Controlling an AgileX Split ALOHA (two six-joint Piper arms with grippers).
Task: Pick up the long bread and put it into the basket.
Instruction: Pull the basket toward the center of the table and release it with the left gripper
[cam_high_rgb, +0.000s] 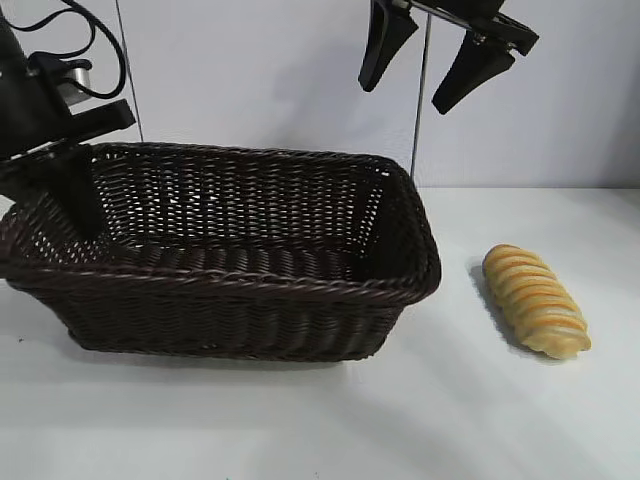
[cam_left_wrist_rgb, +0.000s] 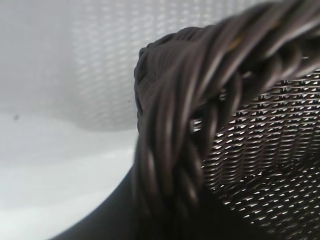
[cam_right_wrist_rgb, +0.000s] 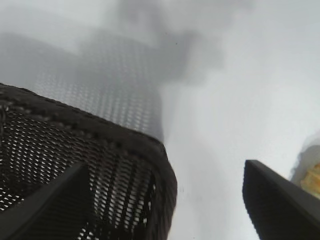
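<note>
Standing at the table, nearest me is the long bread, lying on the white surface at about 4 o'clock from the basket, near its right end but apart from it. Nothing touches the loaf, so the pickup is not yet done and, by my reckoning, both steps of the job remain.

The basket sits beyond and to the left, and I see no bread in it. At its 9 o'clock end the left gripper reaches down over the braided rim, its fingers nearly together; I cannot tell whether they pinch the rim or just sit against it.

Farthest back, at 1 o'clock above the basket, the right gripper hangs with its 2 fingers well apart, holding nothing.

No brand, label or writing is readable anywhere.
</note>
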